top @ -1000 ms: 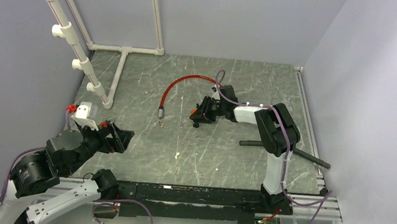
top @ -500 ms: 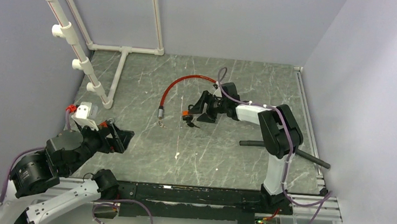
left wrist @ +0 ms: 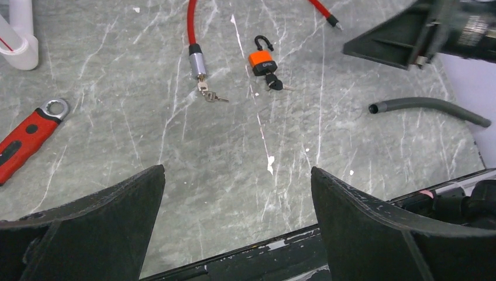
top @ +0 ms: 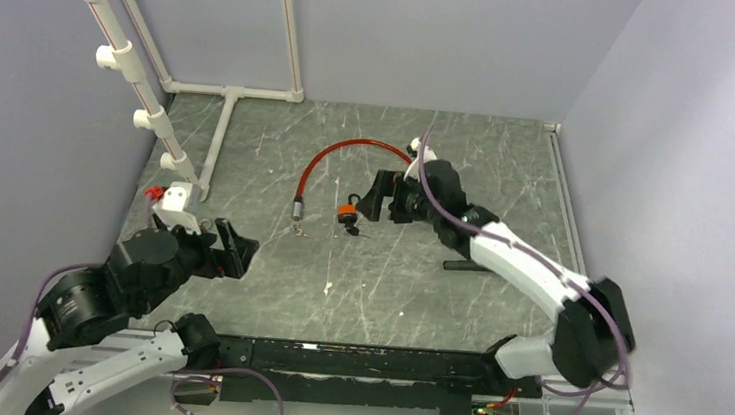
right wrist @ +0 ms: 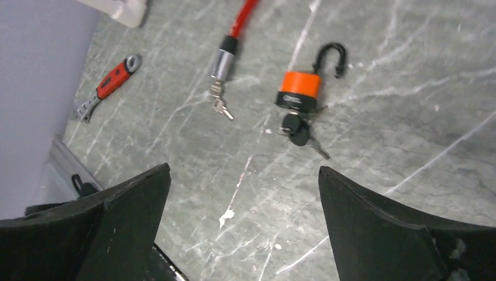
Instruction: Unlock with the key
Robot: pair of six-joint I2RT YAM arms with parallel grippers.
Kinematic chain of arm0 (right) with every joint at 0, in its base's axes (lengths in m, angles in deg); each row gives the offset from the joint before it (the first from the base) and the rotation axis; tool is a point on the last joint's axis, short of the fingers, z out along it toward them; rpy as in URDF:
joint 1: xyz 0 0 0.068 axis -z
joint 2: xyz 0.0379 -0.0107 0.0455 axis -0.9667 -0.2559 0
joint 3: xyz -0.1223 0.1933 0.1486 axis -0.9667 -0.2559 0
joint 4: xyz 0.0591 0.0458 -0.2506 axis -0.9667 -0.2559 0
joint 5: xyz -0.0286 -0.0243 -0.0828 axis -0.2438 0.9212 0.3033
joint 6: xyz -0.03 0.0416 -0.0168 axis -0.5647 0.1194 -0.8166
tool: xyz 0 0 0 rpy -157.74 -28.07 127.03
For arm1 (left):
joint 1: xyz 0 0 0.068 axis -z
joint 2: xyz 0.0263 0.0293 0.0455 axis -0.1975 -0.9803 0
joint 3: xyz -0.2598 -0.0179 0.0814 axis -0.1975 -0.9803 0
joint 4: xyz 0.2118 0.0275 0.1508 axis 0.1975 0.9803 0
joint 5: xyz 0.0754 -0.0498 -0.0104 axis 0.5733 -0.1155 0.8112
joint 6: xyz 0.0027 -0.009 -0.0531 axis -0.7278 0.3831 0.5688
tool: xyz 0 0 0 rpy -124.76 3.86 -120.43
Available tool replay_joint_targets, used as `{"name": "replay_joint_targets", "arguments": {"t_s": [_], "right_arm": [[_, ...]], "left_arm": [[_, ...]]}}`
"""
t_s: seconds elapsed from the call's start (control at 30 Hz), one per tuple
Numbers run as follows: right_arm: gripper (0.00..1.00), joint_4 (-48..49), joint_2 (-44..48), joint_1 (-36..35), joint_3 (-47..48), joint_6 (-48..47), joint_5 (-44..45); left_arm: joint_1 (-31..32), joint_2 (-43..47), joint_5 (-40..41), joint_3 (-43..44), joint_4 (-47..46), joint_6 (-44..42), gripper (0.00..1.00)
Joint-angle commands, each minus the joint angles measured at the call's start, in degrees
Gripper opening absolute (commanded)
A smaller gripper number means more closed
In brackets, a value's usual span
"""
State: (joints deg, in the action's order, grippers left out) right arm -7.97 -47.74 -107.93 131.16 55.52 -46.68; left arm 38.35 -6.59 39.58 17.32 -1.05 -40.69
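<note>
This is a robotics lab test cell. Two robot arms, the left arm (top: 95,294) and the right arm (top: 524,266), are bolted to a black rail (top: 360,362) at the near edge of a grey marble-patterned counter (top: 386,290); purple cables (top: 229,371) hang loose around their bases. Plain lavender walls (top: 438,43) box the counter in on three sides. A white plastic pipe frame (top: 236,91) stands at the back left. An unrelated handful of props lies on the counter (an orange padlock (top: 346,210), a red cable (top: 333,149), a red-handled wrench (left wrist: 26,137), a grey hose (left wrist: 430,108)).

Orange padlock (top: 346,210) lying on table (top: 387,280), right gripper (top: 372,196) raised well above it, not touching.
</note>
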Motion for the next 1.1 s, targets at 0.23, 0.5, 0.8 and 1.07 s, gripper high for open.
{"name": "replay_joint_targets", "arguments": {"t_s": [0.23,0.5,0.8,1.07], "right_arm": [[1.0,8.0,31.2,-12.0,-17.5,-7.5,39.9],[1.0,2.4,39.7,-12.0,-23.1,-7.9,39.0],[1.0,4.1,48.4,-12.0,-29.1,-7.9,38.2],[1.0,8.9,46.6,-12.0,-30.7,-7.3,36.6]], "left_arm": [[-0.4,-18.5,3.4,3.6,-1.7,1.7,0.99],[-0.4,-24.1,7.7,3.6,-5.7,0.1,0.99],[-0.4,-22.6,16.4,5.5,1.2,-4.7,0.99],[-0.5,-17.3,15.0,2.7,-0.5,-4.2,0.99]]}}
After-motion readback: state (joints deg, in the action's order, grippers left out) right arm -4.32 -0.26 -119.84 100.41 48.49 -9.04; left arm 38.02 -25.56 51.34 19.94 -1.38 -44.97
